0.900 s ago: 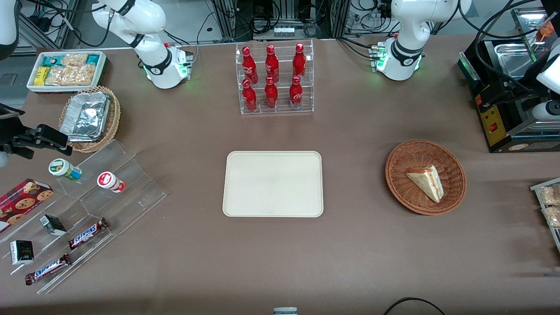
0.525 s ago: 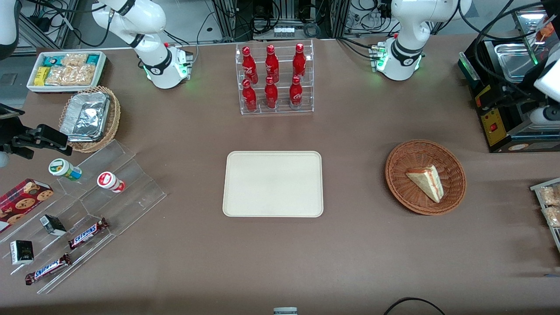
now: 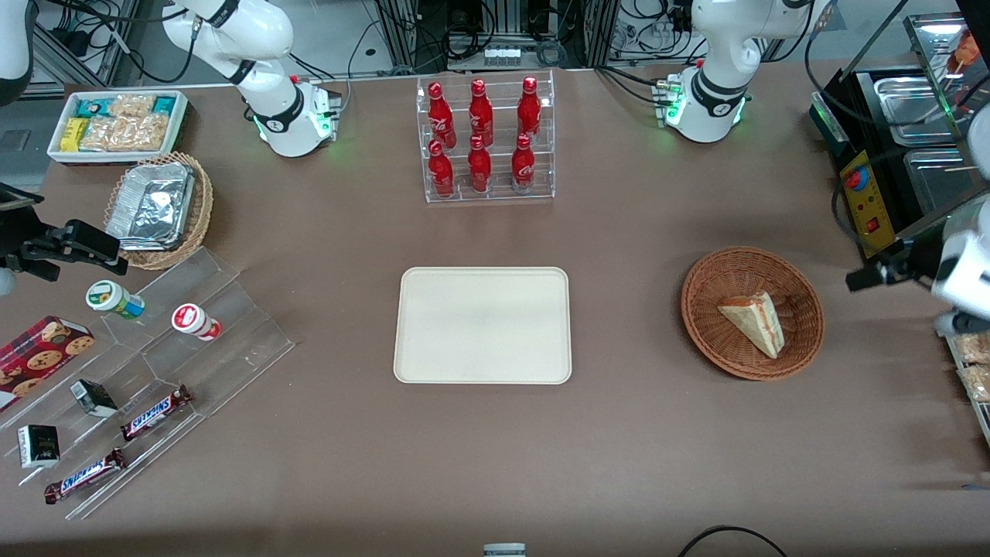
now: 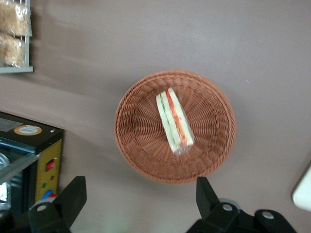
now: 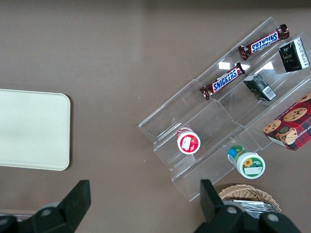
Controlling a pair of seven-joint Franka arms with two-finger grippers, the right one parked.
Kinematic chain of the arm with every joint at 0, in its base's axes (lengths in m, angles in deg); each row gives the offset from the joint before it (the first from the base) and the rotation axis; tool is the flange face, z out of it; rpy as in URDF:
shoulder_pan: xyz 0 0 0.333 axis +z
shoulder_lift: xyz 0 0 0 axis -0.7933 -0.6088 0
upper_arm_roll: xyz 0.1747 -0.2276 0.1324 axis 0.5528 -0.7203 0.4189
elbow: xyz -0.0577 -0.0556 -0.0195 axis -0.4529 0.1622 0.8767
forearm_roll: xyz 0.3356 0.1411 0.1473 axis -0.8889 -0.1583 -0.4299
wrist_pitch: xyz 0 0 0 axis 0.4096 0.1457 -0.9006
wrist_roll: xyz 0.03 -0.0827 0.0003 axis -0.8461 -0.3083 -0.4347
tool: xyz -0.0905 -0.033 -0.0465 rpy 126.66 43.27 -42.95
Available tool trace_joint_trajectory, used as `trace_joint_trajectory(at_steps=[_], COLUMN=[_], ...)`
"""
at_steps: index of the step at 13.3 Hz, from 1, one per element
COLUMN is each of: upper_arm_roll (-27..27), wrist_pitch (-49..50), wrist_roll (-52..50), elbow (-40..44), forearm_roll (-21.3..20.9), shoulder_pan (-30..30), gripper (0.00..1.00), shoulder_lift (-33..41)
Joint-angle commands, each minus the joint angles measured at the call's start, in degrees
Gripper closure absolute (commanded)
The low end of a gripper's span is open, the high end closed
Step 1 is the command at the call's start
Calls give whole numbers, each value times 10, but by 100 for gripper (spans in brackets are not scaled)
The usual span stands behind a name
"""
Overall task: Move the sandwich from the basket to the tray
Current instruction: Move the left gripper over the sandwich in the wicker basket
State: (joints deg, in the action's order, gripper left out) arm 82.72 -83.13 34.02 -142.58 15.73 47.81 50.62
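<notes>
The sandwich [image 3: 754,321] [image 4: 175,121], a pale bread wedge with orange-red and green filling, lies in the round reddish-brown wicker basket [image 3: 691,305] [image 4: 138,145]. The cream tray [image 3: 483,325] [image 4: 304,193] [image 5: 31,128] sits bare at the table's middle, beside the basket toward the parked arm's end. My left gripper [image 3: 874,272] [image 4: 138,196] hovers high, just off the basket's rim toward the working arm's end of the table. It is open, its black fingers [image 4: 73,194] spread wide with nothing between them.
A black fryer machine [image 3: 889,162] [image 4: 29,160] stands close to the gripper. A rack of snack packets [image 3: 971,360] [image 4: 14,34] lies at the table's edge. A clear rack of red bottles [image 3: 487,139] stands farther from the camera than the tray.
The left arm has swung from over the black machine toward the camera and the basket; its gripper now shows beside the basket. Sandwich, basket and tray have not moved.
</notes>
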Motion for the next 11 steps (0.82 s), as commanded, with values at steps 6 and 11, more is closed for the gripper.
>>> trace_joint_trajectory(at_steps=[6,11], upper_arm_roll=[-3,-4], wrist_pitch=[-198,-324], wrist_roll=[-301,-407], elbow=[-159,-263], forearm_roll=[16,9], shoulder_pan=[-16,-58], gripper=[0,0], shoulder_lift=[-11,-7])
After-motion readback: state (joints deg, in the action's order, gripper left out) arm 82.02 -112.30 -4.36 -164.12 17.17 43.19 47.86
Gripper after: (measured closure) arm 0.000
